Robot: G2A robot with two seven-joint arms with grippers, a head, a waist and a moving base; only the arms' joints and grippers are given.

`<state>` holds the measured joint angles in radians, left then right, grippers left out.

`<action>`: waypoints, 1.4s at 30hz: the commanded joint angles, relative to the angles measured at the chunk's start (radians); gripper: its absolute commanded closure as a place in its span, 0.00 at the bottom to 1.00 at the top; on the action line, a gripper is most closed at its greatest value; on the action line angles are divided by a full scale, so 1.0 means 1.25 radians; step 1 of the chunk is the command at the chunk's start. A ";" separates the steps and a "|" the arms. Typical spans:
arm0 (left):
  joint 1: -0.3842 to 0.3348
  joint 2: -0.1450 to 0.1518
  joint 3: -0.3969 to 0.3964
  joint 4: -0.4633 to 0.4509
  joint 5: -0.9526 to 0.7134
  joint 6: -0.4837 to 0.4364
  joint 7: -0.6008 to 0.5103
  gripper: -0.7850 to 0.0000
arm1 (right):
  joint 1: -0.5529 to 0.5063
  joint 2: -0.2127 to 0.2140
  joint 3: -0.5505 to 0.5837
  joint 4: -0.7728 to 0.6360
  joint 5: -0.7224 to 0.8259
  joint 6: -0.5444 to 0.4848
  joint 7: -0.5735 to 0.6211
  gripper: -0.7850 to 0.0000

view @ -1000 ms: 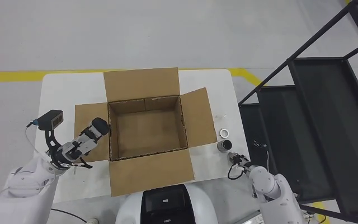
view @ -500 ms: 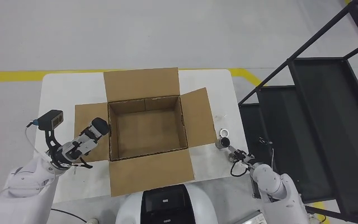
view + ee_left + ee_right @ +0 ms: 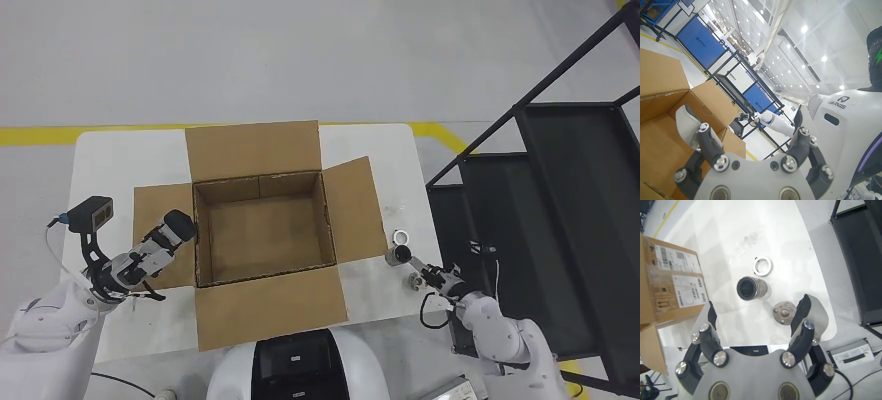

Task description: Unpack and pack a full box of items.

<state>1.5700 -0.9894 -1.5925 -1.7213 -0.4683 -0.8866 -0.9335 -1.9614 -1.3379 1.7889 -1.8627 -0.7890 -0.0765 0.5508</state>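
Right gripper (image 3: 757,311): drawn back toward the edge of the white table (image 3: 110,160), fingers spread, empty.
Brown cardboard box (image 3: 262,235): mid-table, flaps splayed, interior bare.
Round steel flange (image 3: 784,312), steel cylindrical bushing (image 3: 751,290), white ring (image 3: 763,266): beside its right flap, likely staged for repacking.
Left gripper (image 3: 742,113): fingers apart, over the left flap.

Matt brown cardboard box (image 3: 253,150); smooth, faintly glossy white tabletop (image 3: 120,160). 3 metal parts: bright polished ring (image 3: 755,267), brushed sleeve (image 3: 762,287) with black lining, dull flange (image 3: 780,313).
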 commanded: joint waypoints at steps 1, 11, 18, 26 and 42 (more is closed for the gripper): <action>0.000 0.000 0.000 0.000 0.000 0.000 0.000 0.00 | 0.008 0.002 -0.012 0.016 -0.046 0.008 0.000 0.00; 0.000 0.000 0.000 0.000 0.000 0.000 0.000 0.00 | 0.102 0.004 -0.079 0.147 -0.122 0.071 0.007 0.00; 0.000 0.000 0.000 0.000 0.000 0.000 0.000 0.00 | 0.129 0.006 -0.100 0.188 -0.160 0.107 0.013 0.00; 0.000 0.000 0.000 0.000 0.000 0.000 0.000 0.00 | 0.121 0.008 -0.118 0.183 -0.180 0.125 0.026 0.22; 0.000 0.000 0.000 0.000 0.000 0.000 0.000 0.00 | 0.117 0.010 -0.142 0.169 -0.214 0.186 0.022 1.00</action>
<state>1.5700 -0.9894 -1.5925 -1.7213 -0.4683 -0.8866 -0.9335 -1.8084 -1.3263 1.6085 -1.6377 -1.0572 0.1538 0.5806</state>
